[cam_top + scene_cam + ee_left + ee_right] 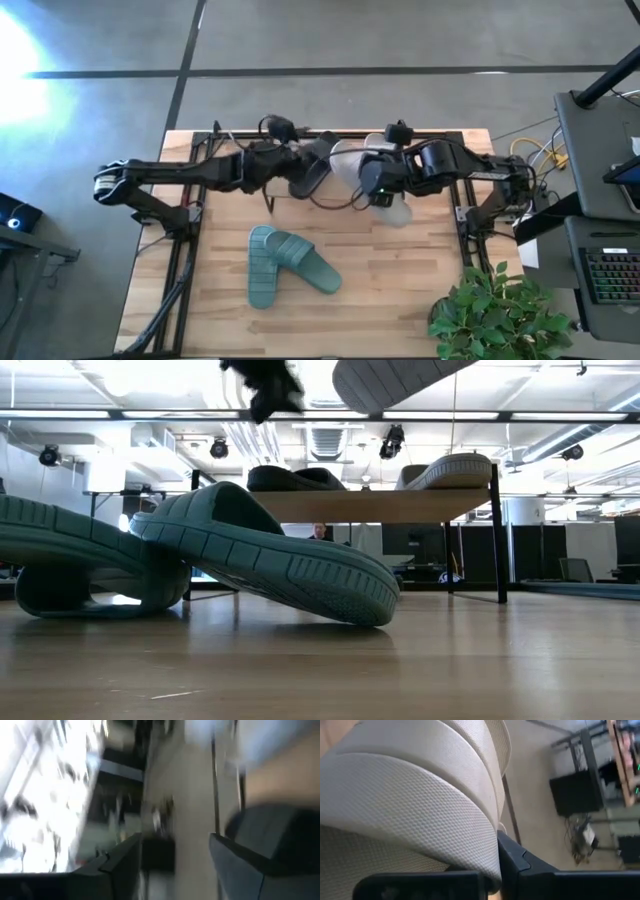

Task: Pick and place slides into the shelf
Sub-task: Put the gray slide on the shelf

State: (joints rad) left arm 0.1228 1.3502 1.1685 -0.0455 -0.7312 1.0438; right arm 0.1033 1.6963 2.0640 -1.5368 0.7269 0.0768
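High view, plant [497, 312] near table [400, 300] corner, teal slides [285, 264] crossed

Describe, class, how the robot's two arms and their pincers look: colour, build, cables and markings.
Both arms are dark, jointed links with thin black cables looping beside them. A small green light glows near the right pincer. The left pincer ends in two flat, dark, angular fingers.

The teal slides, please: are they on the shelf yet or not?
Not yet: the teal slides lie overlapping on the table, in front of the shelf.
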